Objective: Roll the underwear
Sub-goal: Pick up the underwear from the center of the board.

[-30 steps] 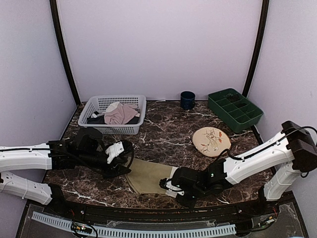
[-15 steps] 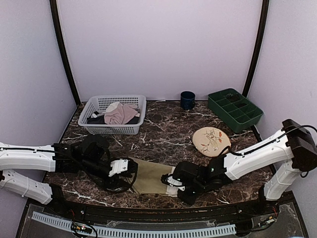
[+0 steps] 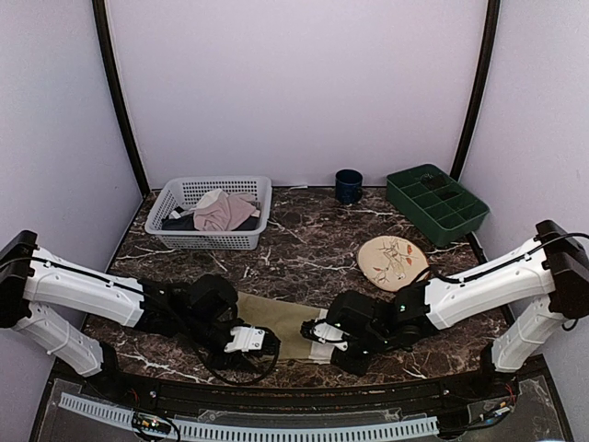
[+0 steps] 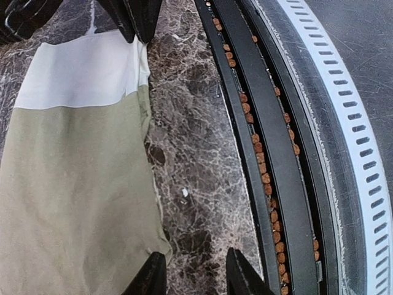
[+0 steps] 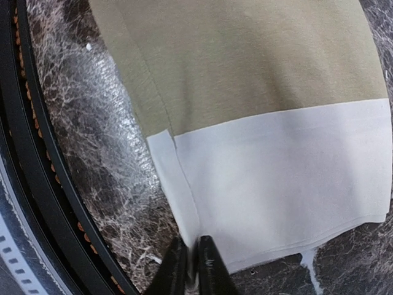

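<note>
Right gripper: you had its fingers pressed almost together on the near corner of the cream waistband, with the hem pinched between them.
Left gripper: its fingers stood partly apart with nothing between them. The olive corner of the cloth lay just beside one finger.
Underwear: it lay flat on the marble table at 6 o'clock in the top view, between your two grippers. The waistband end pointed to 3 o'clock and the olive body to 9 o'clock.
Around: a white basket sat at 10 o'clock, holding a pale pink garment and a dark grey garment. A dark mug stood at 12 o'clock, a green compartment tray at 2 o'clock and a round plate at 4 o'clock, all apart from the cloth.
In the way: both your arms lay low over the table, one at each end of the cloth.
Edges: a black rail and a white perforated strip ran along the near edge, close to the cloth's near hem.
Room: bare marble stretched from the cloth toward 12 o'clock.
</note>
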Robot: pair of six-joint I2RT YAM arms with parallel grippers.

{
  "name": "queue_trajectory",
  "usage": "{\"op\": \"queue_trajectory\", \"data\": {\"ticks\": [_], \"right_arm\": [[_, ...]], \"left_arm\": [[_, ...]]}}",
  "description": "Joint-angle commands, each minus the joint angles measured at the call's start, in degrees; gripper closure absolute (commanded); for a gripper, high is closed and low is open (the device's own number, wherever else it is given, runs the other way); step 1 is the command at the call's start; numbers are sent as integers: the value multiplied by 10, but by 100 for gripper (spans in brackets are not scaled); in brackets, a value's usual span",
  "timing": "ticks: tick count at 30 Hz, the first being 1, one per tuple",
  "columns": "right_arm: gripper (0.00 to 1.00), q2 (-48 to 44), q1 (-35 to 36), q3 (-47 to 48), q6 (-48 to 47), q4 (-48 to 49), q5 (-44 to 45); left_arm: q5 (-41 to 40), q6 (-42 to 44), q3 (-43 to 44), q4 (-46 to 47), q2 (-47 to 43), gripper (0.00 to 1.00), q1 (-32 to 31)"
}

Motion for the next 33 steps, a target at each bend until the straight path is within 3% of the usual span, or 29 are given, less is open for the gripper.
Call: {"op": "queue_trajectory", "data": {"ticks": [1, 5, 9, 12, 16, 21, 33], "right_arm": [[84, 15, 1, 1, -13, -10, -9], [77, 50, 2, 19, -18, -30, -14], [76, 73, 7, 37, -27, -47, -20], [81, 80, 8, 43, -29, -53, -16], [100, 92, 8, 50, -31, -63, -5], [100, 89, 8, 53, -36, -70, -1], [100, 73, 7, 55, -43, -78, 18]], "left_arm": [[9, 5, 10, 30, 11, 64, -7], [6, 7, 6, 26, 8, 64, -6], [3, 16, 7, 18, 9, 64, -7], [0, 18, 9, 21, 15, 64, -7], [-23, 26, 11, 24, 33, 67, -8], [-70, 39, 9, 26, 51, 69, -8], [-51, 40, 14, 69, 79, 66, -8]]}}
